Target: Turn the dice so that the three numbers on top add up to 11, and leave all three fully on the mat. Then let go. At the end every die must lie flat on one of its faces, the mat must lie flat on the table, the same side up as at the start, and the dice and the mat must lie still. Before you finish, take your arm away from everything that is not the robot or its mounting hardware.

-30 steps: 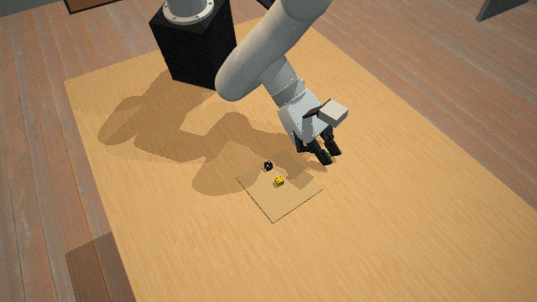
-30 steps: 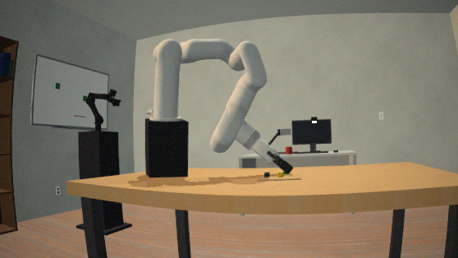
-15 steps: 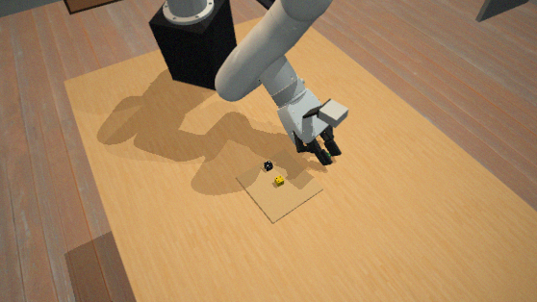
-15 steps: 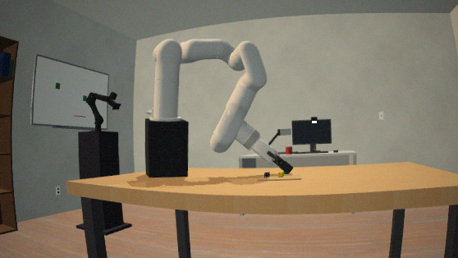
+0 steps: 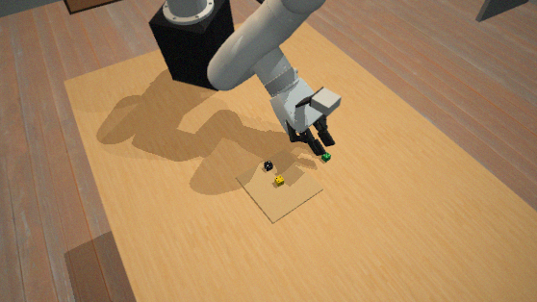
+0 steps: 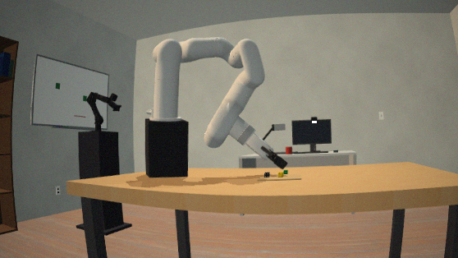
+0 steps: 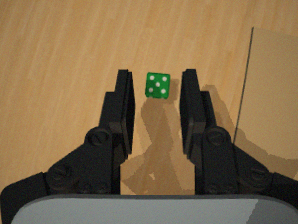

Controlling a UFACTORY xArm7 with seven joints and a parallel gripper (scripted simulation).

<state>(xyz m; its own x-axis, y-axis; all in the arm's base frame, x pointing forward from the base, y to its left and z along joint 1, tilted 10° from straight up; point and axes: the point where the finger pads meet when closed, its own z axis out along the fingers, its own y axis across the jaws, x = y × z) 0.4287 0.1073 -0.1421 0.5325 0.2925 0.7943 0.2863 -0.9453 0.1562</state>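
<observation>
Gripper (image 7: 157, 88) released, clear of the green die (image 7: 157, 86); die lies off the mat (image 5: 289, 199), near its edge.

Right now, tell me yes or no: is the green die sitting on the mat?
No, the green die lies on the bare table beyond the mat edge, by the gripper.

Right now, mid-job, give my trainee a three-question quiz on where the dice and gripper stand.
1. True or false: the green die lies on the mat.
2. Which die lies fully on the mat? A) black die B) yellow die C) green
3. Fill in: the gripper is ____ and holds nothing.

Key: 1 false, it sits on the bare table beyond the mat's edge. 2 B; the black one sits at the mat's edge, too close to call. 3 open.
</observation>
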